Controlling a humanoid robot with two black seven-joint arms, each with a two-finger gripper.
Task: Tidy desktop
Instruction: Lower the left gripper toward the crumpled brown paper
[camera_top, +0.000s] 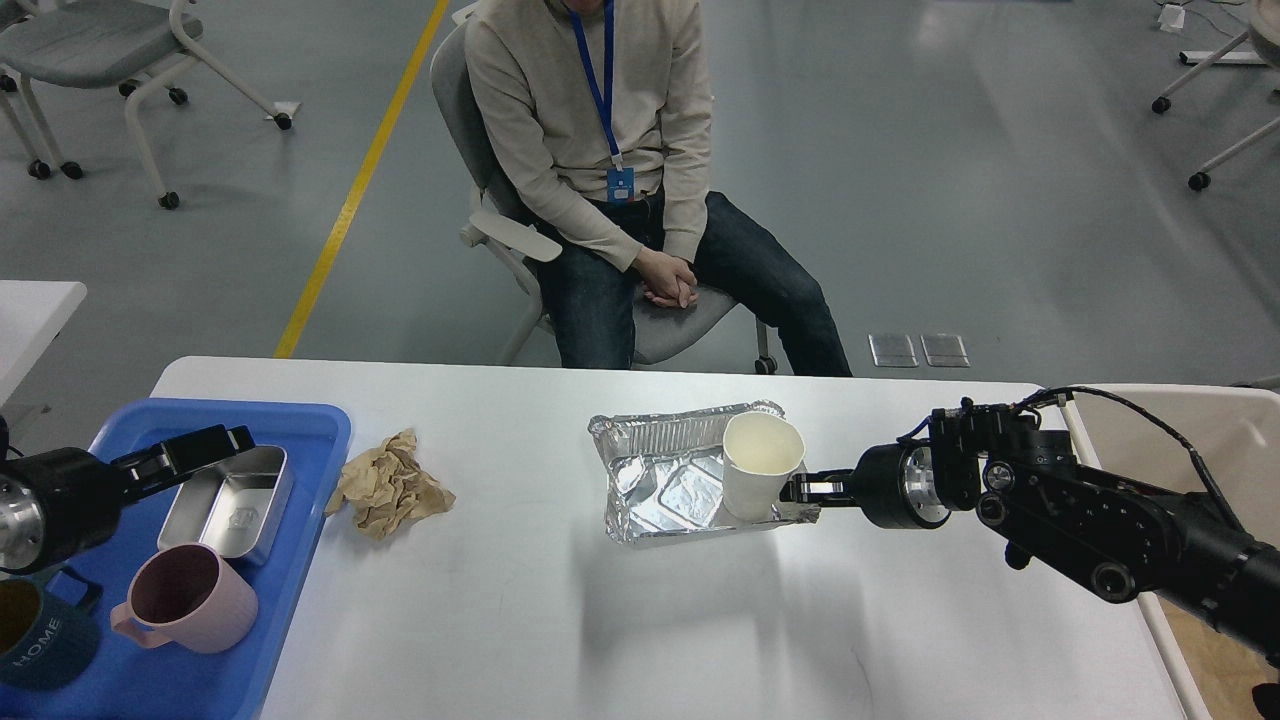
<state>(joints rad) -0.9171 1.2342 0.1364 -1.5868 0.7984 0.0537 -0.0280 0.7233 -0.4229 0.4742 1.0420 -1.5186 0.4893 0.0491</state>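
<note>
Crinkled, shiny foil tray (660, 490) holding a matt white paper cup (760, 465) at my right pincer (800, 488), crumpled brown paper (388, 485) on the smooth white-grey desktop (520, 620), and a brushed-metal tin (228, 503) and matt pink mug (195, 597) on glossy blue plastic tray (300, 560).

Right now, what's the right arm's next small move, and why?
Probably hold still, keeping the lifted foil tray where it is. The right gripper sits at the paper cup's right side, seemingly pinching it, with the cup standing in the tray.
</note>
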